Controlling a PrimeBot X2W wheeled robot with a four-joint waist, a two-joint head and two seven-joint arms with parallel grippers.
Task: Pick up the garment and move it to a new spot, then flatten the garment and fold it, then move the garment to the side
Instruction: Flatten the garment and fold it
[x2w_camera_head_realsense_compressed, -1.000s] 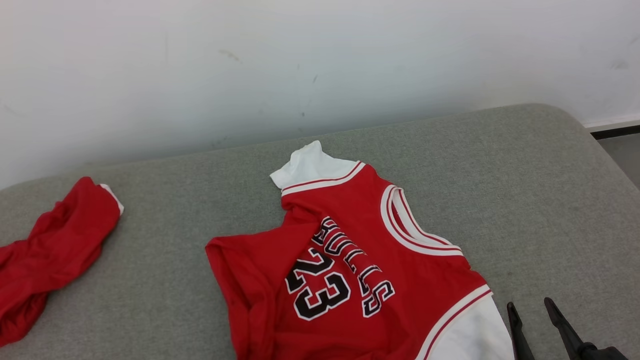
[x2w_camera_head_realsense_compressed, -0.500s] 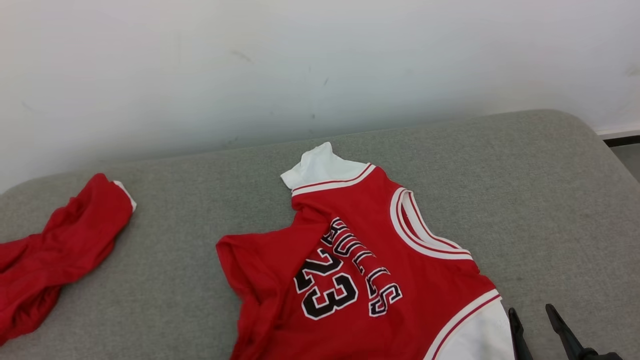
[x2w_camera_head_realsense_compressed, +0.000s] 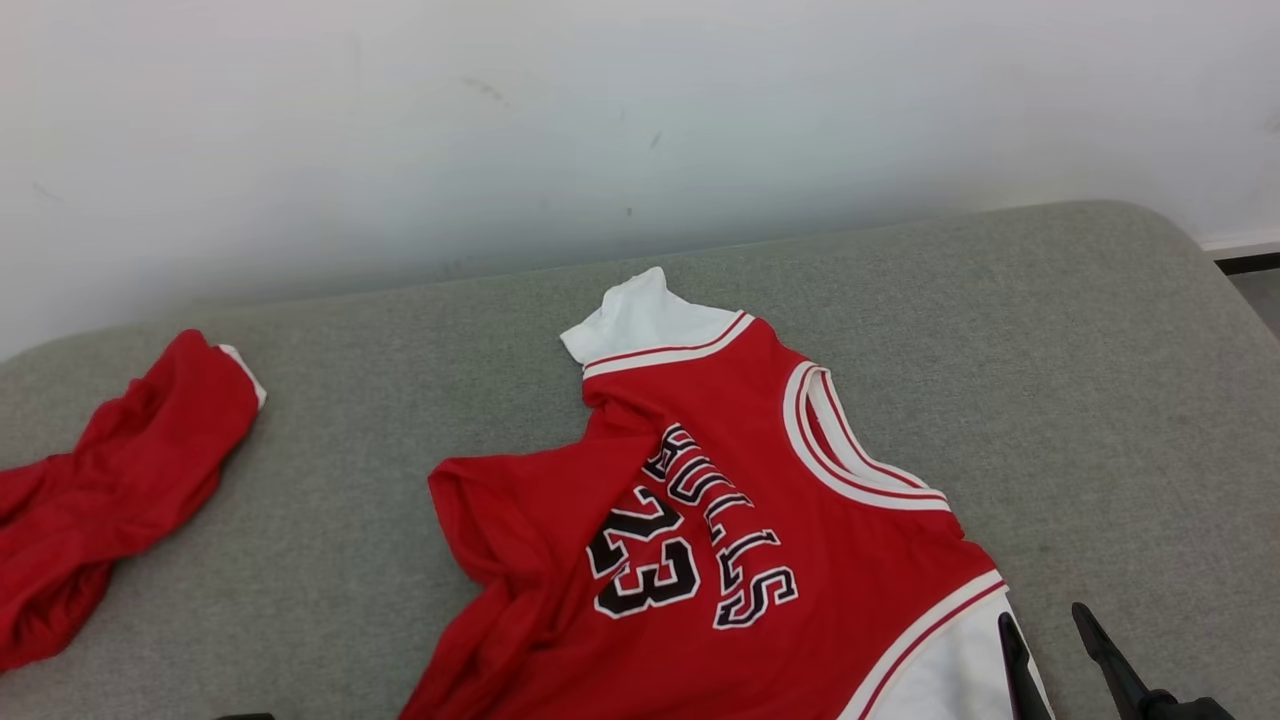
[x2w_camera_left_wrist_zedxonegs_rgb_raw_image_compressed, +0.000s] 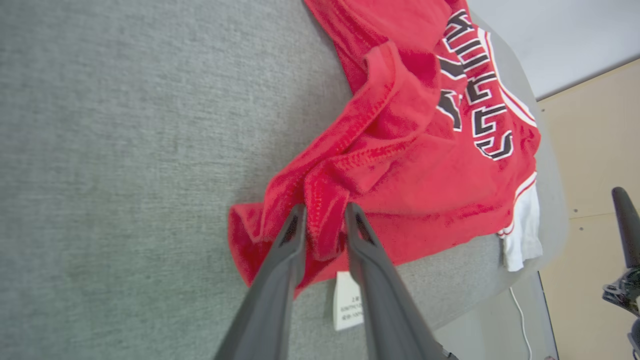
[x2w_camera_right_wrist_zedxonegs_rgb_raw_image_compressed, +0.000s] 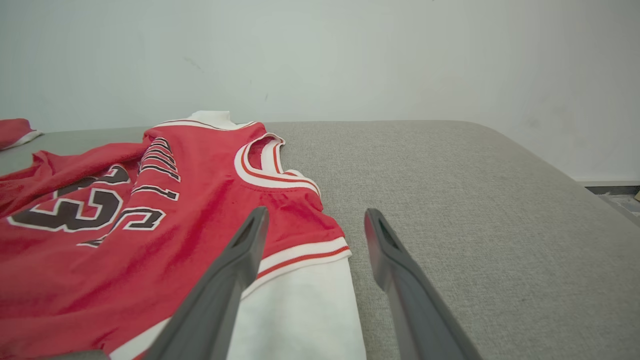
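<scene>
The garment, a red jersey (x2w_camera_head_realsense_compressed: 740, 520) with "BULLS 23" lettering and white sleeves, lies crumpled on a grey padded surface (x2w_camera_head_realsense_compressed: 1080, 400). In the left wrist view my left gripper (x2w_camera_left_wrist_zedxonegs_rgb_raw_image_compressed: 324, 212) is shut on a bunched fold of the jersey's red hem (x2w_camera_left_wrist_zedxonegs_rgb_raw_image_compressed: 325, 195), next to a white label (x2w_camera_left_wrist_zedxonegs_rgb_raw_image_compressed: 348, 300). My right gripper (x2w_camera_head_realsense_compressed: 1042, 618) stands open at the lower right, its fingers over the near white sleeve (x2w_camera_head_realsense_compressed: 950, 680). The right wrist view shows that gripper (x2w_camera_right_wrist_zedxonegs_rgb_raw_image_compressed: 316, 212) straddling the sleeve's striped cuff (x2w_camera_right_wrist_zedxonegs_rgb_raw_image_compressed: 305, 252) without gripping it.
A second red garment (x2w_camera_head_realsense_compressed: 110, 480) lies bunched at the far left of the surface, its tip (x2w_camera_right_wrist_zedxonegs_rgb_raw_image_compressed: 15, 131) also in the right wrist view. A pale wall (x2w_camera_head_realsense_compressed: 640, 120) stands behind. The surface's rounded edge (x2w_camera_head_realsense_compressed: 1230, 300) drops off at the right to the floor.
The head camera has shifted. The jersey's lower left hem now stretches further toward the lower left, and the right gripper's fingers now lie over the white sleeve rather than beside it.
</scene>
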